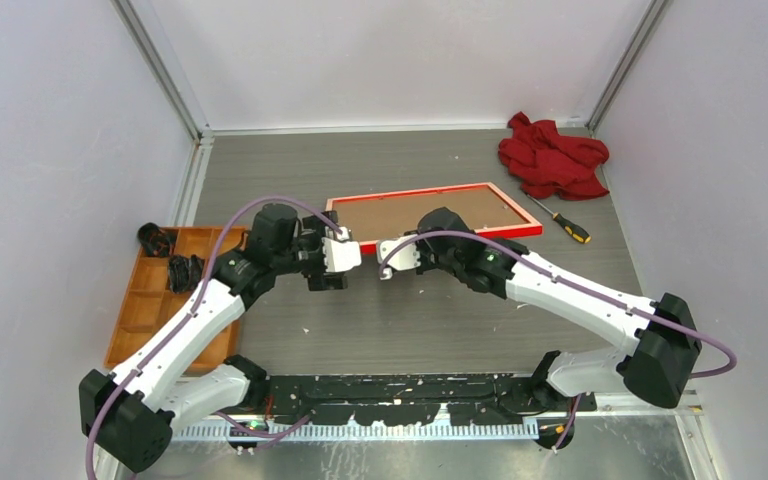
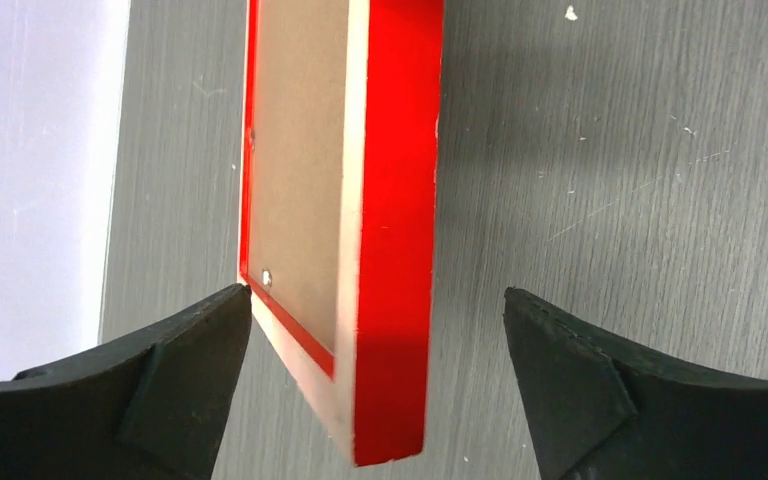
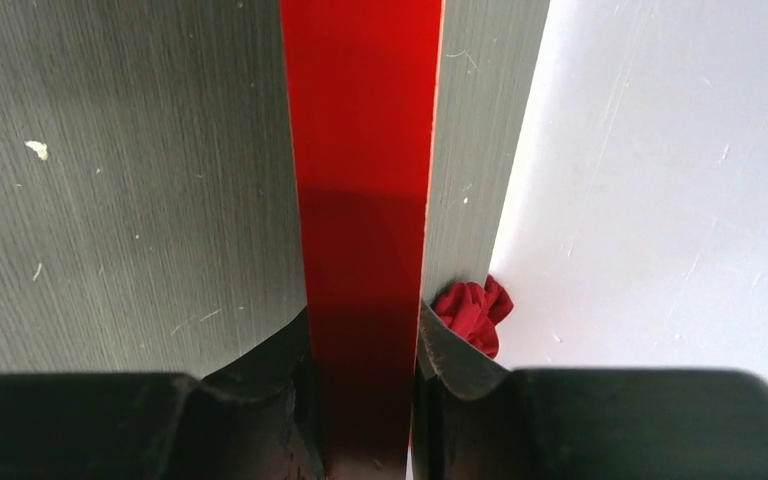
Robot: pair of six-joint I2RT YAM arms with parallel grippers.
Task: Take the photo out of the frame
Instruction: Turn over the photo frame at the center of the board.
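Red frame (image 3: 360, 120) between right pincer (image 3: 363, 335) pads

No readable text, label or number seems visible anywhere.

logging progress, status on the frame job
left gripper open at frame corner. right gripper shut on frame rim. backing board still in, photo hidden.

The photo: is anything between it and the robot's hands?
Yes. The brown backing board fills the opening of the frame, so no photo shows; it probably lies beneath. The right hand only pinches the frame's edge.
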